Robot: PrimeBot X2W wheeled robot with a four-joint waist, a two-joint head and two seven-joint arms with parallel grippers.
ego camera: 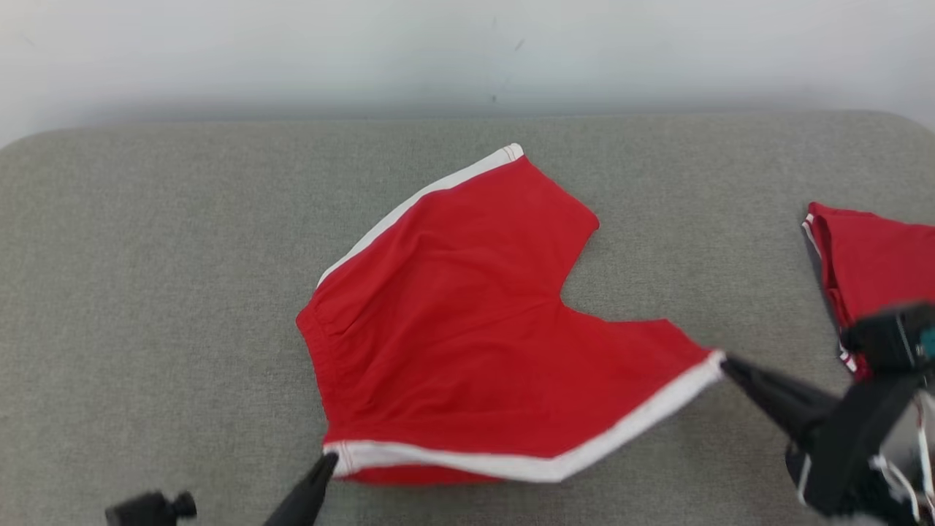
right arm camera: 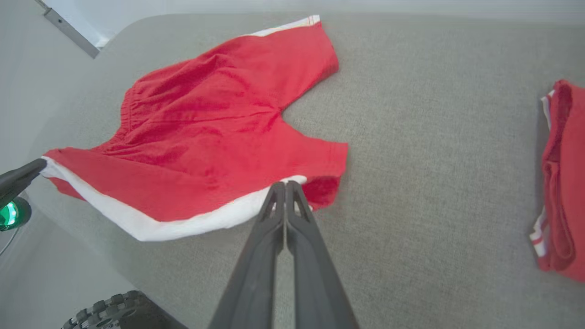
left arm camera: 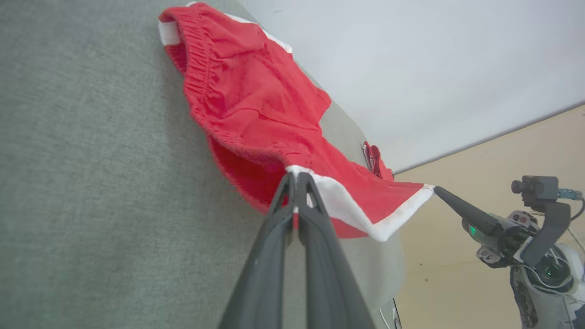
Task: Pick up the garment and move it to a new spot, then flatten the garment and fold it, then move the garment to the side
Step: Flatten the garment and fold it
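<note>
Your red shorts (ego camera: 453, 321) lie spread in the middle of the grey padded table (ego camera: 146, 292), waistband to the robot's left, the two legs fanning toward the far side and the right. The near edge is the white side stripe (ego camera: 621, 431), and you hold it at both ends. The left gripper (ego camera: 329, 460) has its fingers pinched together on the waistband corner, and the right gripper (ego camera: 727, 363) is clamped on the leg-hem corner.

That two-corner hold makes sense: with the stripe stretched between the grippers, the cloth stays taut along one line. From the wrist views that edge looks raised a little off the table while the rest drags flat behind it. I'd judge this as the flattening step — fold not yet made, some wrinkles showing near the elastic.

A second red garment (ego camera: 869, 256) sits folded at the table's right end, well apart from the shorts but close to your right arm — mind it when you pull.
</note>
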